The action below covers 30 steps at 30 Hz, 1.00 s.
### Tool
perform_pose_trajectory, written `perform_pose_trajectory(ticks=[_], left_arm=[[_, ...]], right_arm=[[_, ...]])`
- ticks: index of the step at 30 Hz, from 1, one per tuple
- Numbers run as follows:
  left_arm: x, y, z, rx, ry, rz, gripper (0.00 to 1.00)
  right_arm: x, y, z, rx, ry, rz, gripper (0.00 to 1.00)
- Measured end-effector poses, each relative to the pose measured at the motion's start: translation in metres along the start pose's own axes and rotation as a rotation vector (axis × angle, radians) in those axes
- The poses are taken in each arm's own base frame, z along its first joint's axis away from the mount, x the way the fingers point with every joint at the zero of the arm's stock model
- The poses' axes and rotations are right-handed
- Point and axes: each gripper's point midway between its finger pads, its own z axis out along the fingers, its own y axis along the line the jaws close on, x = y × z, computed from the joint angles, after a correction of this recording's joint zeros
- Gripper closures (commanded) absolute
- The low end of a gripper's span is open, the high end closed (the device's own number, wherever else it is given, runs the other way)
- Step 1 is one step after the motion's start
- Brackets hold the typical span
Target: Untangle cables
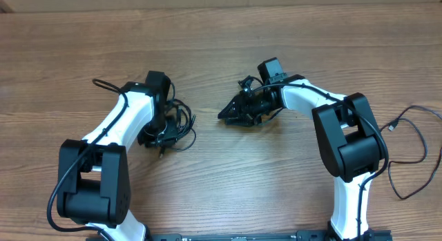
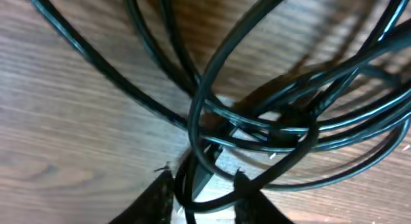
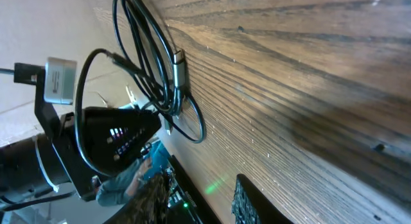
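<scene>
Several thin black cables (image 1: pixel 181 123) lie knotted at the left of the bench (image 1: pixel 228 34), likely light, limp and slippery; an outer loop offers the best hold. The left end effector (image 2: pixel 202 189) straddles strands, narrowly parted; the right end effector (image 3: pixel 200 193) stands narrow, empty.

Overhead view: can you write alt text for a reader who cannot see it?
Two white-and-black robot arms reach over a wooden table; the left gripper is down in a small tangle of thin black cables. The right gripper points toward the tangle across a gap of bare wood. Another thin black cable lies alone near the right edge.
</scene>
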Motion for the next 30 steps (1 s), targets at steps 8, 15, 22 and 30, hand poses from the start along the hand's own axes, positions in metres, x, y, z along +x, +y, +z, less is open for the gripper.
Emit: perform_pose_trajectory(ticks=[8, 15, 22, 30], left_arm=[[-0.004, -0.002, 0.001, 0.007, -0.019, 0.006, 0.73], [-0.02, -0.007, 0.0, 0.025, -0.084, 0.019, 0.7], [-0.023, -0.008, -0.001, 0.028, -0.098, 0.082, 0.74], [-0.026, -0.012, -0.004, 0.042, -0.106, 0.132, 0.96]], right_arm=[[0.0, 0.0, 0.0, 0.003, -0.002, -0.014, 0.67], [-0.001, -0.001, 0.0, 0.006, -0.004, -0.016, 0.67], [-0.001, -0.002, 0.0, 0.01, -0.006, -0.017, 0.67], [-0.001, -0.002, 0.0, 0.01, -0.005, -0.018, 0.91]])
